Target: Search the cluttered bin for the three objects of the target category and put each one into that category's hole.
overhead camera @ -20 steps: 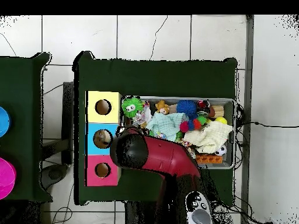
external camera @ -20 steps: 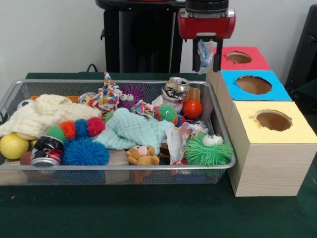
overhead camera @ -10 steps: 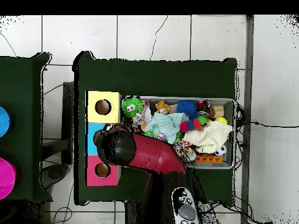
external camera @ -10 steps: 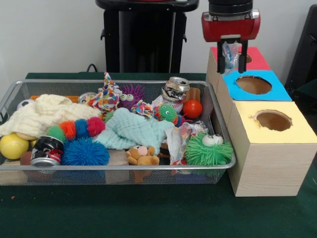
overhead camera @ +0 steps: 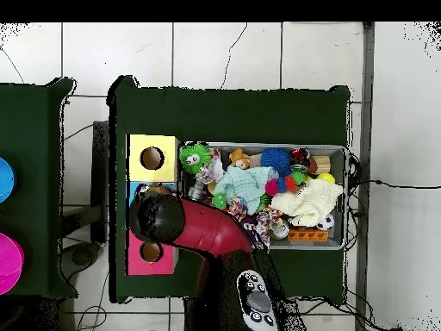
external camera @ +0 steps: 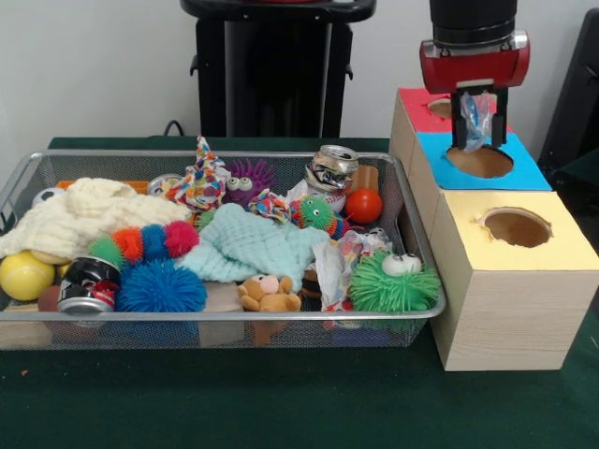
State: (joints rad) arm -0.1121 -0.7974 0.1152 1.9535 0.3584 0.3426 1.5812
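Currently the gripper hangs above the row of wooden boxes, its two black fingers closed on a crumpled clear plastic bottle, which sits pinched between them and hangs just past their tips. Directly beneath the fingertips lies the far edge of the blue-faced hole. The red-faced hole shows just behind and to the picture-left of the fingers, partly hidden by the gripper's red body. The yellow-faced hole is nearer the camera, well clear of the fingers.

Front view: the wire mesh bin sits below and to the picture-left of the fingers, apart from them. Contents seen: a dented silver can, an orange ball, a green spiky toy with eyes, a mint knit cloth, a blue spiky ball, a cream knit cloth, a yellow ball, a red-and-black can, and a small teddy bear.

Overhead view: the red arm covers the blue box and part of the red box; gripper and bottle are hidden under it. The yellow box is uncovered. Another clear bottle can be picked out in the bin, beside the green spiky toy.
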